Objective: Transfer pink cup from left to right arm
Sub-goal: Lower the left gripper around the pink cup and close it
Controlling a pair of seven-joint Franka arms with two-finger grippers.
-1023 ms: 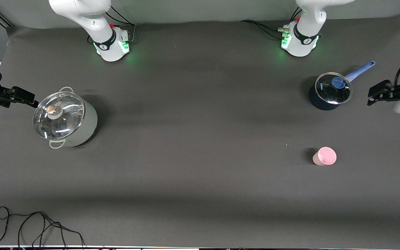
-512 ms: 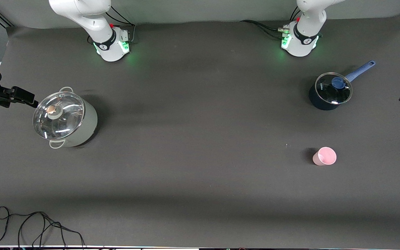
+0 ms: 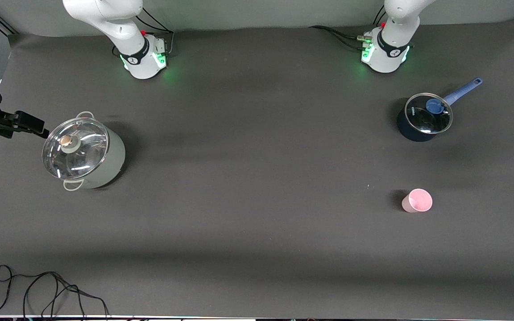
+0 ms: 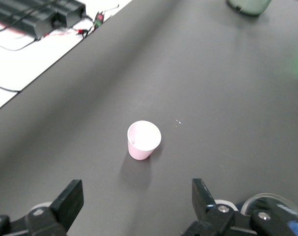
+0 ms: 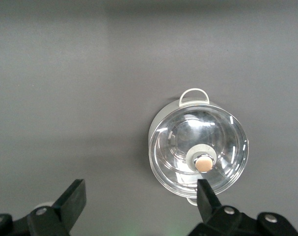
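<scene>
A: Where is the pink cup (image 3: 416,200)?

B: Lower right of the front frame, upright on the dark surface (image 3: 257,214), mouth up, touching nothing. In the left wrist frame the pink cup (image 4: 144,140) sits near the middle, between the two fingers at the bottom edge.

A: So the left tool is on it?

B: No. The left tool (image 4: 136,206) is well apart from the cup, fingers spread wide and empty, seemingly lined up for an approach. In the front frame only a sliver of it shows at the right edge.

A: What else is around?

B: The blue-handled saucepan (image 3: 424,117) with its glass lid sits above the cup in the front frame, clear of it.

A: And the receiving arm?

B: It waits. The right tool (image 5: 139,206) hangs at the left edge of the front frame, above and beside the white lidded pot (image 3: 83,154), fingers wide apart and holding nothing, probably parked until the cup is lifted.
</scene>
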